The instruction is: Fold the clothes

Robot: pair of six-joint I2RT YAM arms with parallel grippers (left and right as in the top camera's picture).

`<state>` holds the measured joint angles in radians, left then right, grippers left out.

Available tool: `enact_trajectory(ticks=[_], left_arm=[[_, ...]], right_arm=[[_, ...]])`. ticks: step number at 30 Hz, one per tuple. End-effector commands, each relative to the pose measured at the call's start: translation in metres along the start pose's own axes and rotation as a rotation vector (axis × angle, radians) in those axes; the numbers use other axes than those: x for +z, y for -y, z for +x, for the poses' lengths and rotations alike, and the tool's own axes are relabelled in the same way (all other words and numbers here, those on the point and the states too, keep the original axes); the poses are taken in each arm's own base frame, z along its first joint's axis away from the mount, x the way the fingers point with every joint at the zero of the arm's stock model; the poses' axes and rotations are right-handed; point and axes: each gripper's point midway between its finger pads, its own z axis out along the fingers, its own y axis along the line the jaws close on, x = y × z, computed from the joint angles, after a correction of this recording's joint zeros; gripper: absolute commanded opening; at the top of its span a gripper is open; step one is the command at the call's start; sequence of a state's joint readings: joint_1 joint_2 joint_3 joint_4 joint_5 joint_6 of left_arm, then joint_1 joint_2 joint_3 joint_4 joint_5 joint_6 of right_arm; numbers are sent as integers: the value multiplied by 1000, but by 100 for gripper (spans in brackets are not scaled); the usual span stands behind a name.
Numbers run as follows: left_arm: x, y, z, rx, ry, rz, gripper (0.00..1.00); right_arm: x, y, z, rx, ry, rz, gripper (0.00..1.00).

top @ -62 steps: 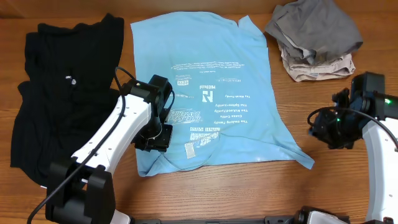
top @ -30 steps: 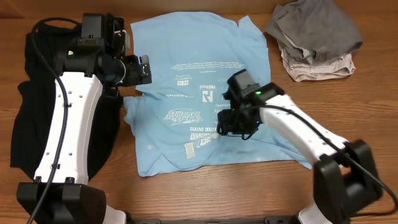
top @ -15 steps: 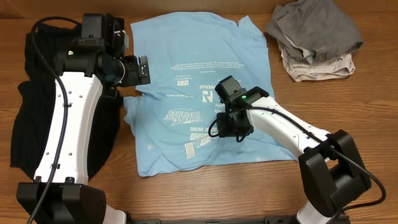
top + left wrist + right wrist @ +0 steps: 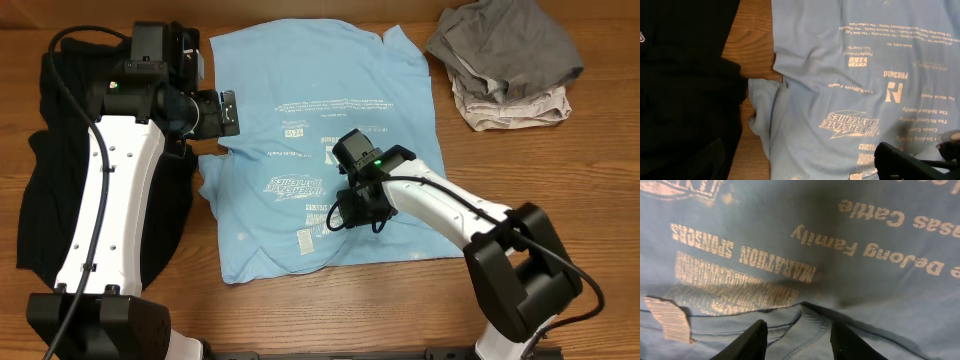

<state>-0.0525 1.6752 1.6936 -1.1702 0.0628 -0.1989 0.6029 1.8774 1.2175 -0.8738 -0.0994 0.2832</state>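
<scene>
T-shirt [image 4: 320, 120] mid-table, larger garment [image 4: 70, 150] left, pile [image 4: 505, 65] (two garments) right

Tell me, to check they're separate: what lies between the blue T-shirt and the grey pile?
Only a bare strip of wooden table separates the T-shirt from the grey pile; the overhead view shows it.

Left arm [image 4: 100, 200]: rises from the near-left base along the left side, wrist bent to the right. Left gripper [image 4: 228, 110] is held high at the far left, pointing right; can't read its jaws. Right arm [image 4: 450, 205]: reaches from the near-right base leftward to centre. Right gripper [image 4: 350, 213] is low, angled down, fingers [image 4: 752, 339] apart.
</scene>
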Motion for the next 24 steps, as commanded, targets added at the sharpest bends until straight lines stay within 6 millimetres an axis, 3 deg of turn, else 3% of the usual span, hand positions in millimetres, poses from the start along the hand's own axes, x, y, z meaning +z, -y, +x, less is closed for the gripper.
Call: enact_trajectory(ticks=[1,14,17,24], left_arm=[[-14,0,-8,30,46,-7,98],[-14,-6,-8,29,48,-40,98],[-14,-7,-8,29,50,-44,98],[-14,-10,-9,28,54,-64,98]], right_arm=[[1,-1,-3,-61,13,-3,45],[7,2,-3,-156,23,-4,38],[8,3,-1,-155,17,-3,24],[9,5,5,-153,-5,4,22]])
